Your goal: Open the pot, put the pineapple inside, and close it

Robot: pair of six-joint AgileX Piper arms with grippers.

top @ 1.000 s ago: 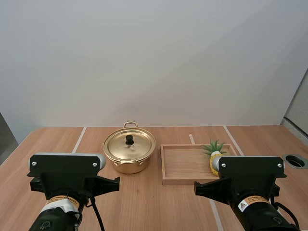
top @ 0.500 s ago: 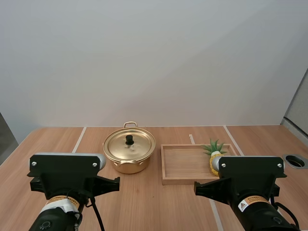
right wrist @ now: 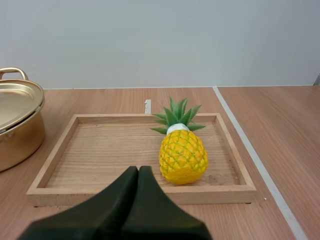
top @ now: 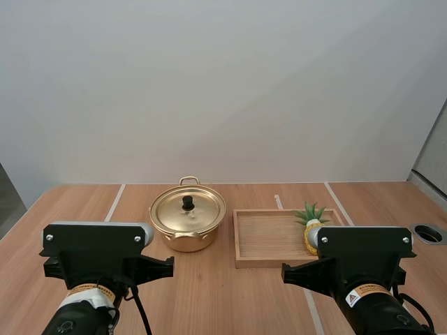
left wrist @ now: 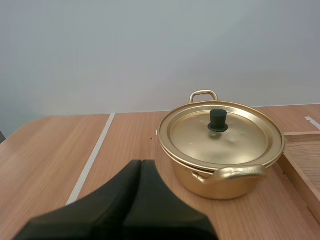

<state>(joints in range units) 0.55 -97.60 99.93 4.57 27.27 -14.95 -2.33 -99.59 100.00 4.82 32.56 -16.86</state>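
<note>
Pot point(left wrist: 226, 186) sits on the table point(left wrist: 50, 150) with its lid point(left wrist: 240, 140) on, out in front of the left gripper point(left wrist: 141, 164) and a bit to its right, so the left arm is the nearer one to reach the black knob point(left wrist: 217, 120). The pineapple point(right wrist: 183, 156) stands in the wooden tray point(right wrist: 135, 195) just ahead of the right gripper point(right wrist: 138, 170), with its leaves pointing up. Both grippers have their fingers pressed together, holding nothing.
</note>
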